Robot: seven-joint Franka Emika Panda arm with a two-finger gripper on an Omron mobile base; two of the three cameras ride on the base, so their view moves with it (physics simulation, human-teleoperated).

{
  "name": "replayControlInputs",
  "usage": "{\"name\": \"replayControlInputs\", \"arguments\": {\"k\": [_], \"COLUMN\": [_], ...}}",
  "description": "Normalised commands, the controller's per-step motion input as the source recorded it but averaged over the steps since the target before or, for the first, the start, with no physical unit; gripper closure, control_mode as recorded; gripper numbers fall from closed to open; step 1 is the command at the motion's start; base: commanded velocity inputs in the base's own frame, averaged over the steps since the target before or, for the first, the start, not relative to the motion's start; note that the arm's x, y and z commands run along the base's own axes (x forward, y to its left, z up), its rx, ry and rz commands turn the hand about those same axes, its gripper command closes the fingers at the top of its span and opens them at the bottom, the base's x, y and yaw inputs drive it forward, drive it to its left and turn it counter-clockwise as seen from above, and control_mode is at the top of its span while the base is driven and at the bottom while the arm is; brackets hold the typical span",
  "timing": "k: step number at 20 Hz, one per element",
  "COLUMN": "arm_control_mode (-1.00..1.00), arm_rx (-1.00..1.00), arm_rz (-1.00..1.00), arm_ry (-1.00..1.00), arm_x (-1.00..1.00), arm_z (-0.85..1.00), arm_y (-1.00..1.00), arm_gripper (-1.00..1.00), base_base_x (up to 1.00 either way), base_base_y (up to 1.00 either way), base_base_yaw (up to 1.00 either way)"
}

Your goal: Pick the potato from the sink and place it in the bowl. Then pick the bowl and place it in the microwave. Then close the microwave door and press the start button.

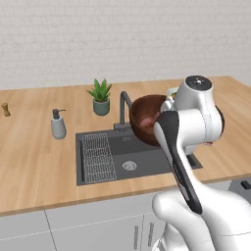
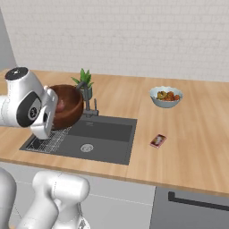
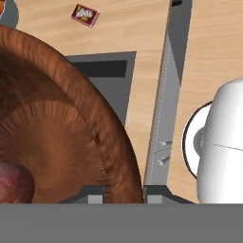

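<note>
We see the claw (image 3: 121, 192) clamped on the rim of the bowl (image 2: 67, 106), lifted above the sink (image 2: 96, 138), the potato (image 3: 14, 182) lying inside the bowl.

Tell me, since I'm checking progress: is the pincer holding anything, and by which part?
Yes: the pincer holds the wooden bowl by its rim, one finger on each side of the wall, lifted over the sink. The potato lies inside it.

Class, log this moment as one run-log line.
phase: carrying bowl | hand: gripping bowl rim, lifted above sink | potato: inside bowl
</note>
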Motion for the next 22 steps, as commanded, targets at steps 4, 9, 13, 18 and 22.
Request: {"name": "replayControlInputs", "arguments": {"k": [4,9,13,18,22], "arm_control_mode": [-1.00,1.00,1.00,1.00,1.00], "arm_rx": [0.00,0.00,0.00,0.00,0.00], "arm_rz": [-0.06,-0.01,0.00,0.00,0.00], "arm_ry": [0.00,0.00,0.00,0.00,0.00], "arm_x": [-0.05,-0.01,0.00,0.00,0.00], "arm_z": [0.05,0.03,0.00,0.00,0.00], "arm_y": [-0.38,-0.09,0.00,0.00,0.00], "arm_gripper": [1.00,1.00,1.00,1.00,1.00], "base_base_x": [0.00,-0.11,-0.96,-0.32,0.00], "base_base_y": [0.00,0.00,0.00,-0.10,-0.07], "base_base_yaw": [0.00,0.00,0.00,-0.19,-0.94]}}
